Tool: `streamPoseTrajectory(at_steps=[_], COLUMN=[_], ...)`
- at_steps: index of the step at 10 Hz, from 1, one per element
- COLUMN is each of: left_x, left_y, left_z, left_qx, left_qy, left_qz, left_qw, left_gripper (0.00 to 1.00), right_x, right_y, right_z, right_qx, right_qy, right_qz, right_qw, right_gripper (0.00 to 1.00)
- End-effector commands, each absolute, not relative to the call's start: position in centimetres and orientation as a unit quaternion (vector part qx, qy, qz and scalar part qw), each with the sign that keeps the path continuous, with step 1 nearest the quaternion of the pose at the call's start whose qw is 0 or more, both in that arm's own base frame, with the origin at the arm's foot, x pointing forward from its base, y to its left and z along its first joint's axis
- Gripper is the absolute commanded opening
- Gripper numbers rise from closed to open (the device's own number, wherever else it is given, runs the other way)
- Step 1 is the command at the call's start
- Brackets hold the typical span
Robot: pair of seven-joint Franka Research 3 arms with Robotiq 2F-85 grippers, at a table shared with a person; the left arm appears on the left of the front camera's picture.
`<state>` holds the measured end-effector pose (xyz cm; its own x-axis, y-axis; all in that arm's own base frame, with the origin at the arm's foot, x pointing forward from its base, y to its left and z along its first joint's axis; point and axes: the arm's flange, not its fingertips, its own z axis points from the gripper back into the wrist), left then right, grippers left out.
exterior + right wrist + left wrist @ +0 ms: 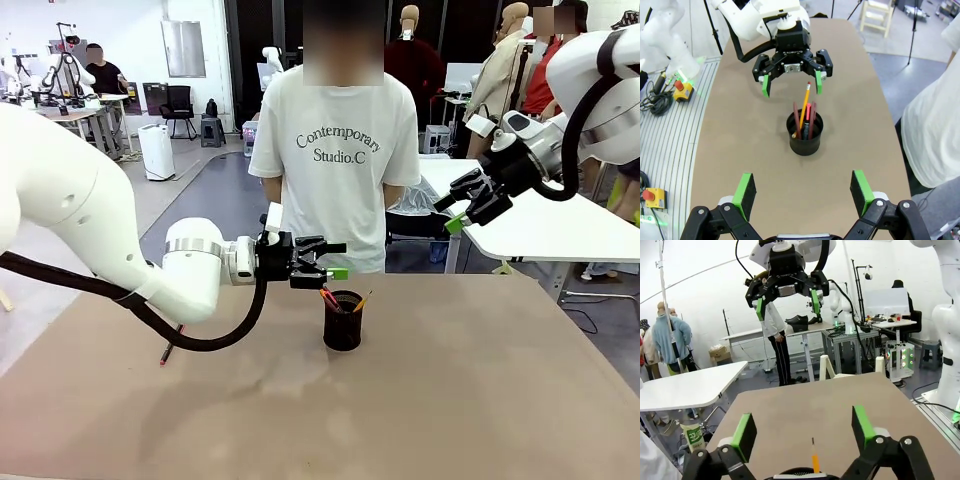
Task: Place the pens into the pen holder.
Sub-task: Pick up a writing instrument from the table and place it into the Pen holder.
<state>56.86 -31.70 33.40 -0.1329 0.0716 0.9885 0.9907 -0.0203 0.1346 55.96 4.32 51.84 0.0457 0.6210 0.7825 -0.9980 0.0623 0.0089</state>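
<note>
The black mesh pen holder [343, 322] stands mid-table with a yellow-orange pencil [362, 300] and a red pen [328, 298] sticking out of it. From the right wrist view, the pen holder [804, 134] holds the pencil [804, 102], a red pen [808, 116] and darker sticks. My left gripper [336, 262] hovers open just above and left of the holder, with nothing between its fingers. In its own view, the left gripper [803, 432] frames the pencil [815, 461]. My right gripper [455, 207] hangs open, high at the right. Another red pen [166, 353] lies on the table at left.
A person in a white T-shirt [340, 150] stands at the far edge of the table, behind the holder. My left arm's black cable [215, 338] loops low over the table near the lying pen. A white table [545, 225] stands at the back right.
</note>
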Motion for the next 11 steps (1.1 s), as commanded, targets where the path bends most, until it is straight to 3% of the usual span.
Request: streamPoseTrajectory(at_steps=[1,4,6,8,11], left_x=[56.9,56.8,57.3,56.9,56.5], left_y=[-31.7,-31.8,-29.1,-26.7,-23.4], left_z=[33.5,33.3,36.0,38.8,42.4], left_qx=[-0.498,-0.494,-0.507,-0.455,-0.333], left_qy=[-0.546,-0.543,-0.471,-0.421,-0.362], left_qz=[-0.515,-0.52,-0.565,-0.611,-0.632], left_qw=[0.434,0.438,0.45,0.492,0.599], left_gripper=[1.0,1.0,1.0,1.0,1.0], right_x=[55.9,55.9,55.9,55.9,55.9], right_y=[4.4,4.4,4.4,4.4,4.4], right_z=[52.0,52.0,52.0,52.0,52.0], right_qx=[0.299,0.299,0.299,0.299,0.299], right_qy=[-0.314,-0.314,-0.314,-0.314,-0.314], right_qz=[0.617,0.617,0.617,0.617,0.617], right_qw=[0.657,0.657,0.657,0.657,0.657], right_gripper=[1.0,1.0,1.0,1.0,1.0])
